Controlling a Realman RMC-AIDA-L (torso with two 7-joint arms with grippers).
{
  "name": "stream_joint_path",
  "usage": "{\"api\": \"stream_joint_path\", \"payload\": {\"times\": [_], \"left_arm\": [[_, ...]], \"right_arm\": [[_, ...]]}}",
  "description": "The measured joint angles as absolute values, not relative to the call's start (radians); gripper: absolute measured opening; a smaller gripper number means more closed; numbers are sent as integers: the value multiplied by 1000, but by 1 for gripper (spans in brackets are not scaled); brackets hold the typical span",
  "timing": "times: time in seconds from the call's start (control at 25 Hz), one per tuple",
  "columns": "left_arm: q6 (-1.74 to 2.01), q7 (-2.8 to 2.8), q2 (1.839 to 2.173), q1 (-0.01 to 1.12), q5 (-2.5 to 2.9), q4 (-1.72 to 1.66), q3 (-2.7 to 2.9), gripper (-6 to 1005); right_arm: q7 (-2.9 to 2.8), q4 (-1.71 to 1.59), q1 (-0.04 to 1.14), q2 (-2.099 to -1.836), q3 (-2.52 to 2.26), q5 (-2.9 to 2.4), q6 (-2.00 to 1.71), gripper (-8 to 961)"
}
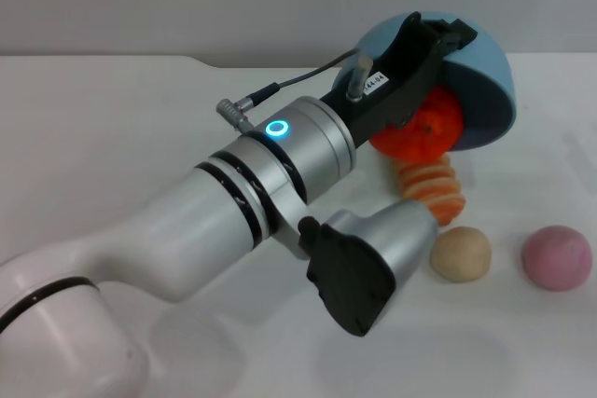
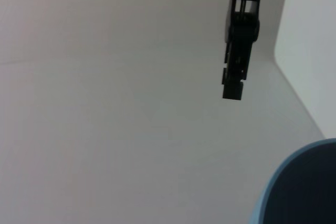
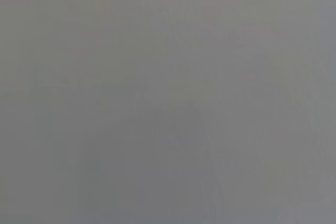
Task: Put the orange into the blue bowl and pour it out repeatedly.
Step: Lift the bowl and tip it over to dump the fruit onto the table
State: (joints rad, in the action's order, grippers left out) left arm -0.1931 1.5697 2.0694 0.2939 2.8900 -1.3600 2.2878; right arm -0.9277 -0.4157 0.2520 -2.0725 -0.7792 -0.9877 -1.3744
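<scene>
The blue bowl (image 1: pixel 485 81) is held tipped on its side above the table at the back right, its mouth facing down and toward me. My left gripper (image 1: pixel 446 39) reaches over the bowl's top and is shut on its rim. The orange (image 1: pixel 424 130) sits at the bowl's lower lip, half out of the mouth, just under the gripper's black body. In the left wrist view part of the blue bowl (image 2: pixel 302 187) shows in a corner. A black gripper (image 2: pixel 233 93) hangs farther off over the white table there; I take it for my right one.
A striped orange-and-cream bread loaf (image 1: pixel 435 189) lies right below the orange. A beige ball (image 1: pixel 460 253) and a pink ball (image 1: pixel 557 257) rest nearer the front right. The white table (image 1: pixel 112 137) stretches left. The right wrist view is plain grey.
</scene>
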Motion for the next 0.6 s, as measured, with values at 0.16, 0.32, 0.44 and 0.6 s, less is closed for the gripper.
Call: {"api": "stream_joint_path", "payload": {"times": [0.16,0.32,0.44,0.6], "left_arm": [[-233,1559,2069,286,2890,-1342,2294,-2],[-256,1558,2069,285,2890,-1325,2295,-2],[-287,1557,2068,282,2890,-1308,2298,-2],[-318,1576,2073,273,2858,-1300,2292,-2]], "right_arm": [[-928,-416,256,-2072,-779,-988,-1374,548],[-928,-416,256,-2072,-779,-988,-1370,548],[-928,-413,256,-2072,-779,-988,-1368,548],[-929,-412,254,-2072,-777,-988,-1367,549]]}}
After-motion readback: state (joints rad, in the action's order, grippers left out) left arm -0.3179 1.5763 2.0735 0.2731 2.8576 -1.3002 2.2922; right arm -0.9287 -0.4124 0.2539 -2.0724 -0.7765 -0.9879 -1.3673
